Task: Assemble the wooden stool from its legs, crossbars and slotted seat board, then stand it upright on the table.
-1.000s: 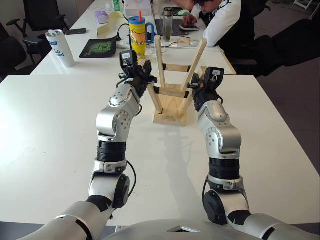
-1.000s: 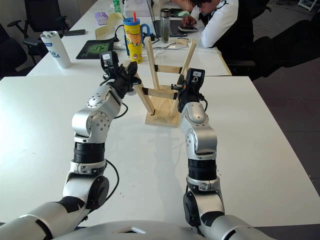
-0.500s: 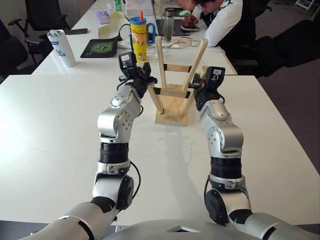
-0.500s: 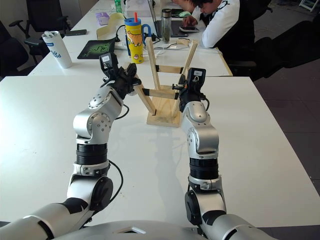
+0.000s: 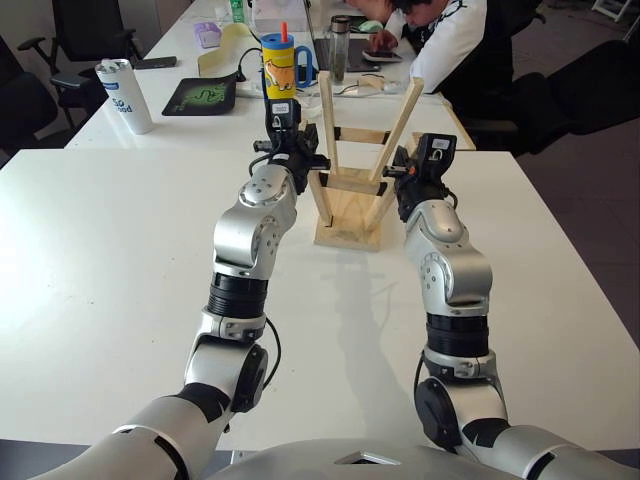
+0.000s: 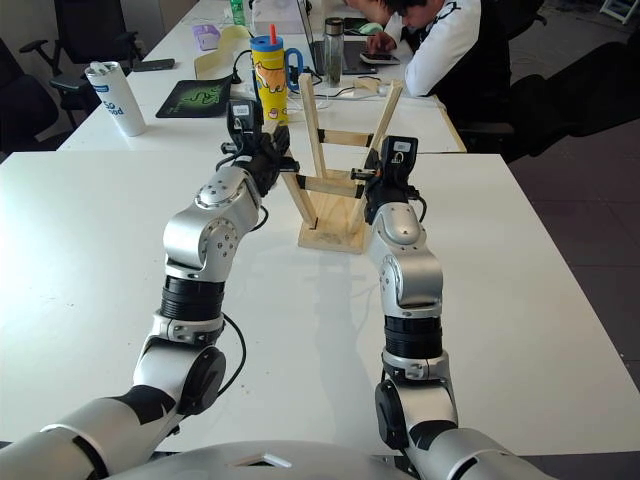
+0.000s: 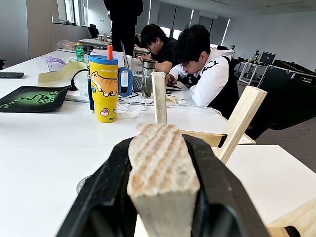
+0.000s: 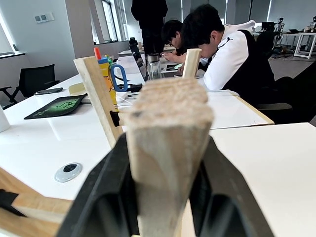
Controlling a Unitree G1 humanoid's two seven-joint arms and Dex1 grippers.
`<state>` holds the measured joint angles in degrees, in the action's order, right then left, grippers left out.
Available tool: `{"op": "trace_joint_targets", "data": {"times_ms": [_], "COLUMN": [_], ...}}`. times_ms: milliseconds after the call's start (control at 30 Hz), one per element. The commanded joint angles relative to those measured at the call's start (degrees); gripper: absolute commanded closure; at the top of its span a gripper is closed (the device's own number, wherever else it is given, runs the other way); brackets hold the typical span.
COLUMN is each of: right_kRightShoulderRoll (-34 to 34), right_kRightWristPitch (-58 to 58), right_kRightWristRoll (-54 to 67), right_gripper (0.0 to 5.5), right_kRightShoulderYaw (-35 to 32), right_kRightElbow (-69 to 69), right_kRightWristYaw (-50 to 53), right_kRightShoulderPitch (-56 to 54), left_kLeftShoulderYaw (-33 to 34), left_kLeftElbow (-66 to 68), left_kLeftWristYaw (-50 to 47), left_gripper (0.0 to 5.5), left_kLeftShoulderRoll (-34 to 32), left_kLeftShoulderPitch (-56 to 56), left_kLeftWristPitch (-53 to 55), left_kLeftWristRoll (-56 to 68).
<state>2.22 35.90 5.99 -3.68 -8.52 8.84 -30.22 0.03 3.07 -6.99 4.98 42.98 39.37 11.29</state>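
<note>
- Stretching under both arms, a white worktop (image 5: 100, 290) carries the work. A second white table (image 5: 170, 122) butts against it beyond the jaws, and a black office chair (image 5: 85, 28) stands far off to the left of them.
- The wooden stool (image 5: 350, 190) sits upside down between the two sets of jaws. Its slotted seat board (image 5: 345, 236) lies flat on the worktop below them, and its four legs splay upward.
- The left jaws are closed on the upper end of the near left leg (image 7: 163, 165), with black fingers (image 7: 101, 197) pressed against both sides of the end grain.
- The right jaws clamp the upper end of the near right leg (image 8: 168, 133) in the same way.
- A crossbar (image 5: 348, 183) spans the two held legs just below the jaws. A second crossbar (image 5: 360, 135) joins the two far legs (image 5: 327, 110), which rise beyond the jaws.
- A round cable grommet (image 8: 69, 171) is set in the white surface just left of the stool.
- On the far table, a yellow cup (image 5: 280, 68) with a blue handle stands straight beyond the left jaws. A clear bottle (image 5: 338, 45) is farther back, between the far legs' tips.
- Well to the left of the left jaws lie a dark green mouse mat (image 5: 200, 95) and a white tumbler (image 5: 125, 95).
</note>
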Motion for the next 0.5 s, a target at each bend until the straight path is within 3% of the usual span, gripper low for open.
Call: {"op": "trace_joint_targets", "data": {"times_ms": [33,167,500], "right_kRightShoulderRoll": [2.95,3.33,3.62], "right_kRightWristPitch": [1.9,2.61,2.48], "right_kRightWristRoll": [2.63,2.8,2.53], "right_gripper": [4.45,4.45,4.45], "right_kRightShoulderYaw": [7.3,6.31,5.24], "right_kRightElbow": [-0.07,0.16,0.76], "right_kRightWristYaw": [-6.52,-5.73,-4.68], "right_kRightShoulderPitch": [-1.6,-1.35,-1.25], "left_kLeftShoulderYaw": [-8.6,-8.98,-9.24], "left_kLeftElbow": [7.71,5.47,2.86], "left_kLeftWristYaw": [8.55,8.46,8.03], "left_gripper": [3.88,3.19,3.16], "left_kLeftShoulderRoll": [6.0,5.58,4.5], "left_kLeftShoulderPitch": [-6.69,-6.36,-6.51], "left_kLeftWristPitch": [9.17,7.53,6.64], "left_kLeftWristRoll": [3.75,2.2,0.76]}}
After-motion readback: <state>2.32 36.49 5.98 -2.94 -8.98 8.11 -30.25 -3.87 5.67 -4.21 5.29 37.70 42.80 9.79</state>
